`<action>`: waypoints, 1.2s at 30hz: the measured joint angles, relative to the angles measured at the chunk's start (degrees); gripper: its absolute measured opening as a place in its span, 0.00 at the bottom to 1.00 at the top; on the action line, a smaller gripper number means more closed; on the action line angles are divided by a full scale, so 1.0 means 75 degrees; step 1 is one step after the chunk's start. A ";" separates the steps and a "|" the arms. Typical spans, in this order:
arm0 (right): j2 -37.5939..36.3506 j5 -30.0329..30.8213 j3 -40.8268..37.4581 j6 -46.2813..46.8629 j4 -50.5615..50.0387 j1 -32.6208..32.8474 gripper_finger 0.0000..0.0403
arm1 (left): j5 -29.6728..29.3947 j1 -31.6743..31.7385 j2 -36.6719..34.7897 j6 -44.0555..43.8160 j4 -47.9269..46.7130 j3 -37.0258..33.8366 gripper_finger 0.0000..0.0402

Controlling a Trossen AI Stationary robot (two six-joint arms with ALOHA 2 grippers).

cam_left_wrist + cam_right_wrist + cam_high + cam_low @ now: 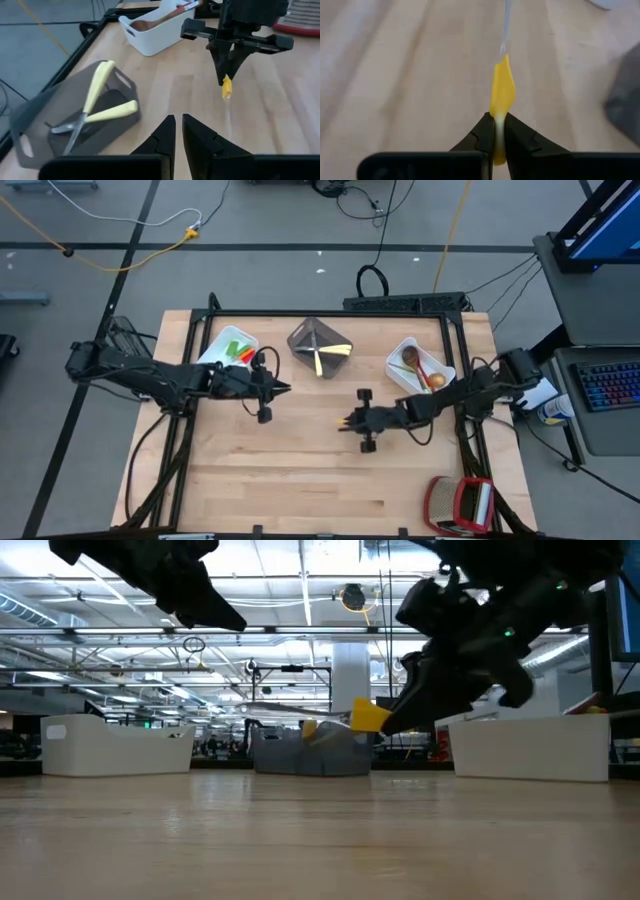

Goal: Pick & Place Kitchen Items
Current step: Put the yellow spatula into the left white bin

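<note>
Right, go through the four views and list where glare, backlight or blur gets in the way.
High view: even light, nothing washed out. Low view: bright ceiling lamps behind turn both arms into silhouettes; only the yellow-handled utensil in the right gripper reads clearly. Left wrist view: sharp on the grey bin and its knives. Right wrist view: the table is blurred behind the utensil.

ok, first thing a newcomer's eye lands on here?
The right gripper, mid-table and clear of the wood, is shut on a yellow-handled knife. Next, the grey bin at the table's far middle holding two pale-handled knives, flanked by two white bins with colourful utensils. The left gripper hangs empty and shut near the left bin.
</note>
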 joint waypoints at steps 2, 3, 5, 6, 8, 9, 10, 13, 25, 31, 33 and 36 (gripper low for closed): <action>-0.0003 0.0016 0.0003 -0.0195 0.0006 -0.0151 0.04 | 0.0007 0.0086 0.0000 0.0126 -0.0003 0.0000 0.09; -0.0003 0.0004 0.0003 -0.0271 0.0012 -0.0210 0.04 | 0.0047 0.0111 0.0000 0.0256 0.0008 0.0000 0.09; -0.0003 -0.0002 0.0003 -0.0409 0.0066 -0.0345 0.04 | 0.0188 0.0150 0.0060 0.0545 0.0106 0.0000 0.09; -0.0003 0.0003 0.0006 -0.0450 0.0111 -0.0411 0.04 | 0.0220 0.0152 0.0156 0.0676 0.0240 0.0002 0.09; -0.0006 0.0012 0.0012 -0.0531 0.0157 -0.0552 0.04 | 0.0278 0.0152 0.0345 0.0909 0.0320 0.0003 0.09; -0.0009 0.0019 0.0012 -0.0578 0.0170 -0.0611 0.04 | 0.0283 0.0152 0.0464 0.0990 0.0390 0.0000 0.10; -0.0009 0.0019 0.0012 -0.0609 0.0178 -0.0673 0.04 | 0.0290 0.0152 0.0623 0.1077 0.0559 0.0005 0.11; -0.0009 0.0007 0.0012 -0.0639 0.0234 -0.0852 0.04 | 0.0291 0.0213 0.1145 0.1190 0.0673 -0.0001 0.17; -0.0015 -0.0006 0.0015 -0.0751 0.0472 -0.1225 0.04 | 0.0408 0.0447 0.2706 0.1676 0.1630 0.0003 0.48; -0.0017 -0.0012 0.0017 -0.1022 0.0574 -0.1232 0.04 | 0.0375 0.0602 0.3019 0.1767 0.1742 -0.0003 0.48; -0.0017 -0.0010 0.0017 -0.1034 0.0577 -0.1235 0.04 | 0.0352 0.0662 0.3008 0.1760 0.1771 -0.0003 0.46; -0.0017 -0.0010 0.0017 -0.1030 0.0575 -0.1255 0.04 | 0.0350 0.0703 0.3009 0.1768 0.1837 -0.0003 0.41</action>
